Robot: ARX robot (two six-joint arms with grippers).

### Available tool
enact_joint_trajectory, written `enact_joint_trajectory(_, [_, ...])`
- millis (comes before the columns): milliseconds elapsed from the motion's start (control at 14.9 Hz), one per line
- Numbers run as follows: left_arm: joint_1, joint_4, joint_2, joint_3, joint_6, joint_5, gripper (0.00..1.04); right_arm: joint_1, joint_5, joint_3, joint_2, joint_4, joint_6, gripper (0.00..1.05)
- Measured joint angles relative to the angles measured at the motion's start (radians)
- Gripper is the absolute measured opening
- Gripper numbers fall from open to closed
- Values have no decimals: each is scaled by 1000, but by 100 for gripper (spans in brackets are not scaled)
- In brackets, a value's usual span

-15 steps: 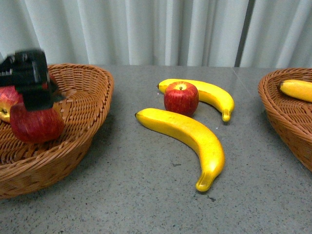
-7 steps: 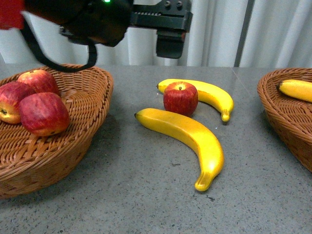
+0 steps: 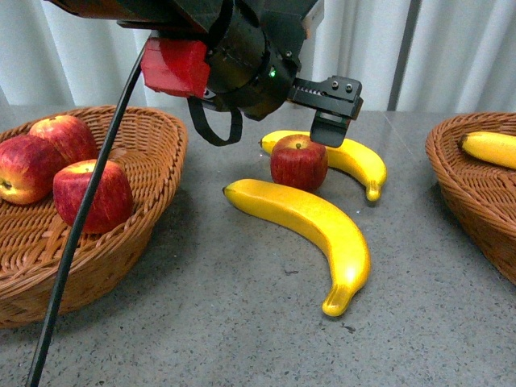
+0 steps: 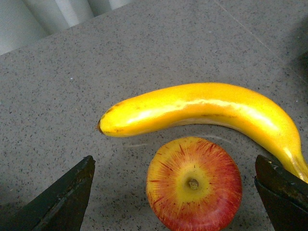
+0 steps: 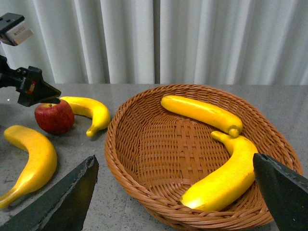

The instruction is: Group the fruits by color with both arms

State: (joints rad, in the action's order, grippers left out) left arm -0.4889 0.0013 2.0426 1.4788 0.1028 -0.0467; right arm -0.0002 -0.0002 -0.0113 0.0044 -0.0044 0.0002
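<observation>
Between the left fingers point(image 4: 67, 197), which are spread wide and hold nothing, sits the red apple point(image 4: 194, 183) on the desk point(image 4: 57, 96), stem up, just below them. Right behind it lies a banana point(image 4: 202, 108), close enough to get bumped. The right fingers point(image 5: 67, 192) are open too, far off by the banana basket point(image 5: 113, 149), so the left arm is nearer to this apple.

A grey table point(image 3: 201, 322) flecked with dark specks fills the lower part of the frame, evenly lit, with soft shadows. Behind its far edge, across the top of the frame, hang pale pleated curtains point(image 3: 472, 56), parted at upper right by a dark vertical strip point(image 3: 403, 60).
</observation>
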Motion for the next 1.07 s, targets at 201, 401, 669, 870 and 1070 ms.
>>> enact_joint_trajectory(201, [3, 24, 32, 10, 15, 15, 98, 0, 0, 0, 0, 0, 0, 98])
enact_joint_trajectory(401, [22, 22, 80, 31, 37, 70, 98, 0, 0, 0, 0, 0, 0, 98])
enact_joint_trajectory(669, [23, 2, 154, 72, 56, 108, 98, 0, 0, 0, 0, 0, 0, 98])
enact_joint_trajectory(870, [13, 0, 163, 76, 58, 121, 70, 0, 0, 0, 0, 0, 0, 98])
enact_joint_trajectory(1070, [8, 30, 102, 24, 54, 108, 68, 0, 0, 0, 0, 0, 0, 98])
